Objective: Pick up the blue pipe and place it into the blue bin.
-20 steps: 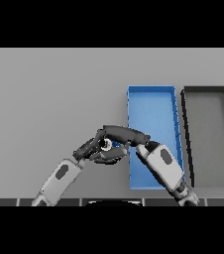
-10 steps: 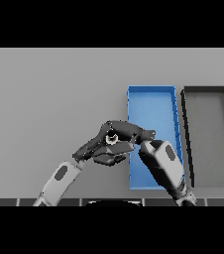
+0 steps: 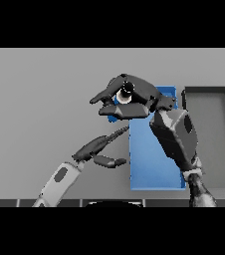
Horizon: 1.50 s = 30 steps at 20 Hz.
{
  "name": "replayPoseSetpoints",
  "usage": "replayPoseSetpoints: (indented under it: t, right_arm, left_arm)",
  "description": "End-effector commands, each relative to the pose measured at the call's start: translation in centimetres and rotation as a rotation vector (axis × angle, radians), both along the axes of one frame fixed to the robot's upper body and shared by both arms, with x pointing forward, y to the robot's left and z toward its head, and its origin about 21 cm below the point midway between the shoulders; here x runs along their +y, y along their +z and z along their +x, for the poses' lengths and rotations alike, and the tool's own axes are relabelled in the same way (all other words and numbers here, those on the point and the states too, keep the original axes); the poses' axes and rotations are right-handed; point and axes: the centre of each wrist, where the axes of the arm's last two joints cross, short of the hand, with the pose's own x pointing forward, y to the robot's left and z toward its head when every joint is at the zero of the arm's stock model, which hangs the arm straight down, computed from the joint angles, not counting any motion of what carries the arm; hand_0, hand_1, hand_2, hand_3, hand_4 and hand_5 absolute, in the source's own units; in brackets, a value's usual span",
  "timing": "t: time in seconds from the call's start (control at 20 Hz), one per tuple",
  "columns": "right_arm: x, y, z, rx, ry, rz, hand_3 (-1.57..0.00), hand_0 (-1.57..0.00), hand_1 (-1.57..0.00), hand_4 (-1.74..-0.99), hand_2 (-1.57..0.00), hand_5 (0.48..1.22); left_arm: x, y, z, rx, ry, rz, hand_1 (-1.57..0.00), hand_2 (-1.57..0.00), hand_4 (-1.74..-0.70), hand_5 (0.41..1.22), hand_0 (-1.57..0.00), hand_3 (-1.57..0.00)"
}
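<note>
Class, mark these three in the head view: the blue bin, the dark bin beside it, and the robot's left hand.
blue bin (image 3: pixel 152 164): head view, on its bare floor near the front.
dark bin (image 3: pixel 211 129): head view, on its grey floor.
left hand (image 3: pixel 95 147): head view, on the palm behind the straight fingers.

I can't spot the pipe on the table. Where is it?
In the right hand, raised by the blue bin's upper left corner; only a blue sliver shows.

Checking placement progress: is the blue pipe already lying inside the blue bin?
No: the right hand is raised with its fingers curled round the blue pipe at the blue bin's left edge.
</note>
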Motion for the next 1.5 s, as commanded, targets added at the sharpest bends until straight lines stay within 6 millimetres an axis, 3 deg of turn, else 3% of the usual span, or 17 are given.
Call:
replayPoseSetpoints:
  t: [0.0,0.2,0.35,0.6,0.95,1.05,1.15,1.2,1.25,1.3,1.35,1.45]
  right_arm:
    - [-0.5,0.6,0.8,0.013,-0.065,0.019,-1.57,-1.57,-1.57,-1.496,-1.57,1.221]
    - [-4.0,1.2,3.9,0.042,-0.289,-0.014,-1.57,-1.57,-1.57,-1.498,-1.57,1.221]
    - [-6.4,-1.0,6.3,0.146,-0.42,-0.055,-1.57,-1.57,-1.57,-1.498,-1.57,1.221]
    - [-10.7,-8.4,8.1,0.359,-0.612,-0.16,-1.57,-1.57,-1.57,-1.499,-1.57,1.221]
    - [-13.0,-16.4,6.9,0.62,-0.814,-0.321,-1.57,-1.57,-1.57,-1.499,-1.57,1.221]
    - [-13.9,-18.4,6.4,0.688,-0.851,-0.385,-1.02,-1.57,-1.57,-1.586,-1.57,1.221]
    - [-14.2,-19.8,5.8,0.752,-0.851,-0.443,-0.68,-1.57,-1.57,-1.642,-1.57,1.221]
    - [-14.6,-20.3,5.5,0.78,-0.865,-0.484,-0.62,-1.57,-1.57,-1.662,-1.57,1.221]
    - [-14.8,-21.0,5.3,0.813,-0.885,-0.519,-0.81,-1.57,-1.57,-1.617,-1.57,1.199]
    - [-14.6,-21.5,5.3,0.861,-0.897,-0.541,-0.96,-1.57,-1.51,-1.573,-1.45,1.188]
    - [-14.8,-21.9,5.3,0.909,-0.905,-0.558,-0.77,-1.26,-1.21,-1.515,-1.16,1.176]
    - [-14.5,-22.5,5.1,1.001,-0.888,-0.595,-0.49,-0.8,-0.77,-1.385,-0.74,1.114]
  left_arm:
    - [0.4,-0.2,0.0,-0.007,0.003,0.005,0.0,0.0,-0.91,0.486,0.0,0.0]
    - [0.5,-0.3,0.1,-0.004,0.009,0.017,0.0,0.0,-0.89,0.485,0.0,0.0]
    - [0.8,-0.1,0.1,-0.008,0.008,0.012,0.0,0.0,-0.89,0.482,0.0,0.0]
    - [0.9,-0.4,0.2,-0.003,0.015,0.017,0.0,0.0,-0.88,0.483,0.0,0.0]
    - [0.9,-0.6,-0.1,-0.006,0.013,0.023,0.0,0.0,-0.88,0.479,0.0,0.0]
    - [0.9,-0.5,-0.4,-0.012,0.01,0.008,0.0,0.0,-0.88,0.475,0.0,0.0]
    - [0.6,-0.5,-0.2,-0.006,0.011,0.015,0.0,0.0,-0.88,0.479,0.0,0.0]
    - [0.7,-0.4,-0.2,-0.007,0.008,0.019,0.0,0.0,-0.88,0.481,0.0,0.0]
    - [0.7,-0.3,-0.2,-0.008,0.005,0.012,0.0,0.0,-0.89,0.483,0.0,0.0]
    - [0.6,0.0,0.2,-0.012,0.014,0.019,0.0,0.0,-0.89,0.486,0.0,0.0]
    - [0.7,-0.3,0.0,-0.011,0.011,0.02,0.0,0.0,-0.88,0.49,0.0,0.0]
    - [0.4,0.1,0.3,-0.018,0.014,0.018,0.0,0.0,-0.88,0.495,0.0,0.0]
